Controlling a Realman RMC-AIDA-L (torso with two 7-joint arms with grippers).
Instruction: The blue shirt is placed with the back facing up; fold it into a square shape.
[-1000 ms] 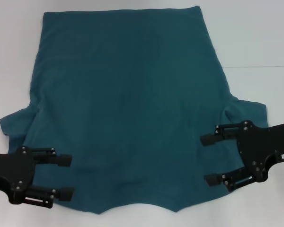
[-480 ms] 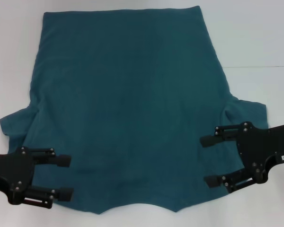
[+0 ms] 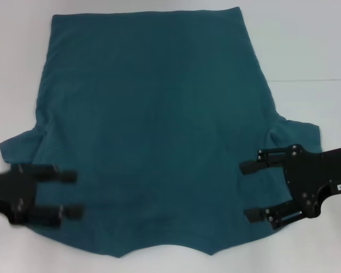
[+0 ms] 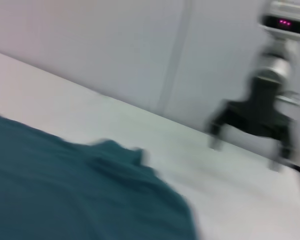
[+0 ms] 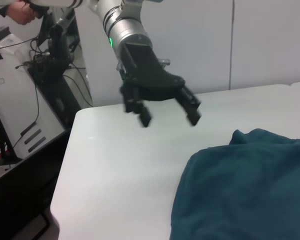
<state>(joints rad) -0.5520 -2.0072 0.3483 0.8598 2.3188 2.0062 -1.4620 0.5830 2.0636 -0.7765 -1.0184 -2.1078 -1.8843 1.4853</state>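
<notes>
Head view: the blue shirt [image 3: 153, 131] lies flat on the white surface [image 3: 312, 51], plain side up. The left gripper [image 3: 73, 194] and right gripper [image 3: 249, 190] sit at its lower corners, both wide open, holding nothing.

Left wrist view: a bunched sleeve, visible from above.

Right wrist view: the left gripper hangs above the surface, not touching. Risk as I see it: pinching only the top layer, so the fold drags crooked.
</notes>
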